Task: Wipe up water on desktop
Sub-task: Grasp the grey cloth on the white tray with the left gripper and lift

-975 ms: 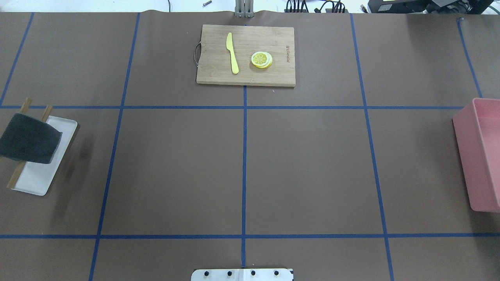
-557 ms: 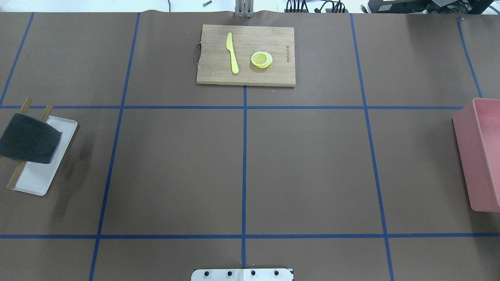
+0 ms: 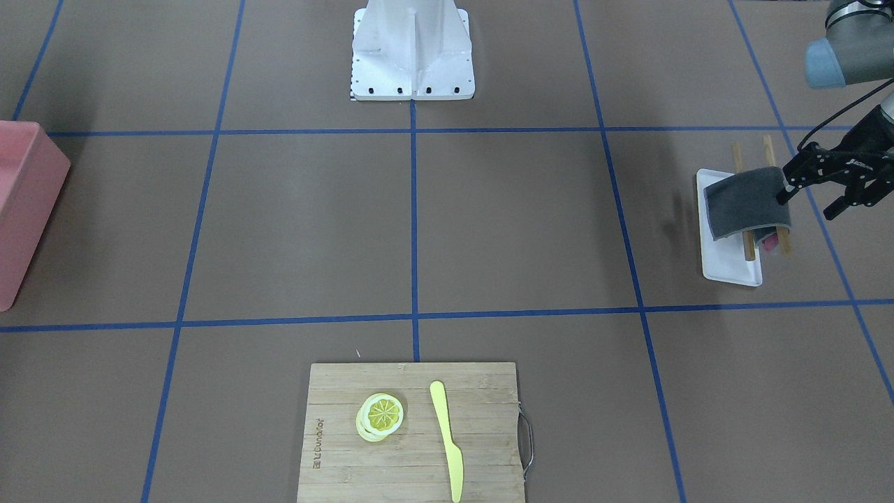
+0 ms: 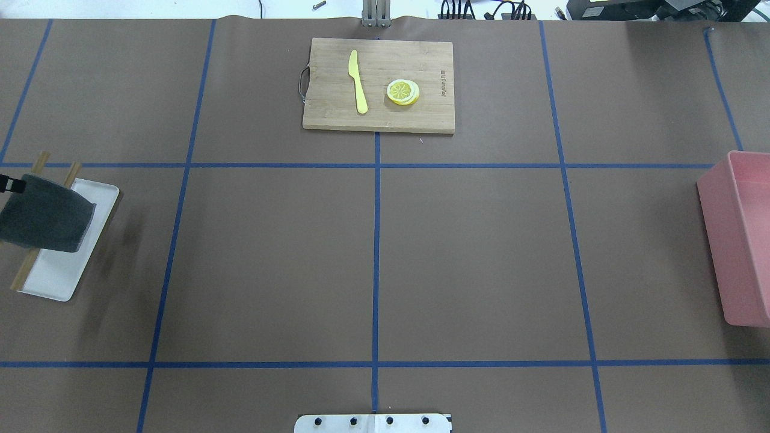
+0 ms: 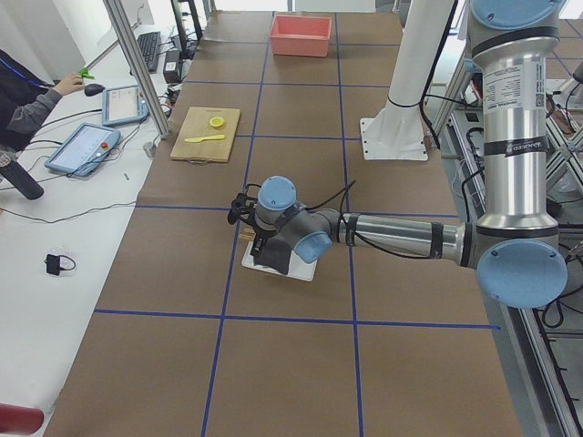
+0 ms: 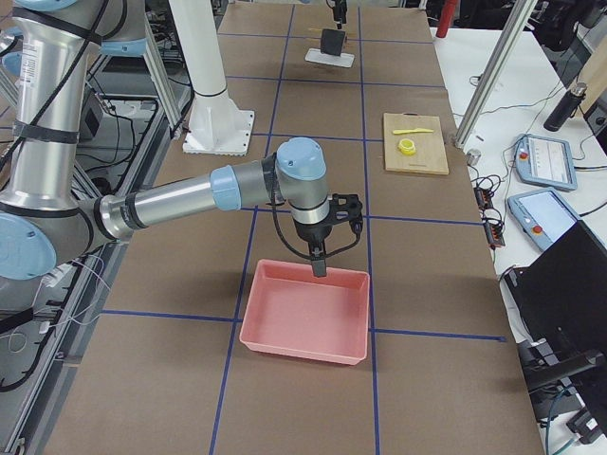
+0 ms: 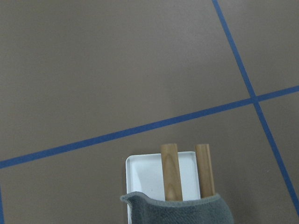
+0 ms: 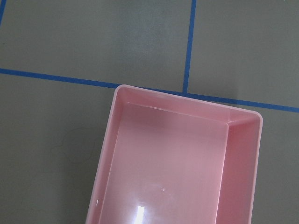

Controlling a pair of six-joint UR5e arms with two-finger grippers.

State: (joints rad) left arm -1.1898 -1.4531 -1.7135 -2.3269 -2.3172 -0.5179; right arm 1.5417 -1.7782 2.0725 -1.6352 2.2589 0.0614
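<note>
Brown taped table (image 4: 469, 258) fills every view, no puddle evident. Gray cloth (image 3: 744, 202) draped on rack (image 7: 170, 170) at table's left end, easy to grab. Left gripper (image 3: 810, 202) spread at cloth edge, likely about to pinch. Right gripper (image 6: 320, 261) parked over pink bin (image 6: 303, 322), opening cannot tell.

desktop (image 4: 469, 258) open across middle, cutting board (image 4: 328, 78) at far edge, pink bin (image 4: 722, 252) right end, white tray (image 4: 57, 278) left end

I note a robotics lab: matte brown desktop (image 4: 271, 252) gridded with blue tape lines (image 4: 376, 240), white metal robot pedestal (image 3: 412, 49), blue-framed control tablets (image 5: 84, 148) on a white side bench (image 5: 27, 228).
</note>
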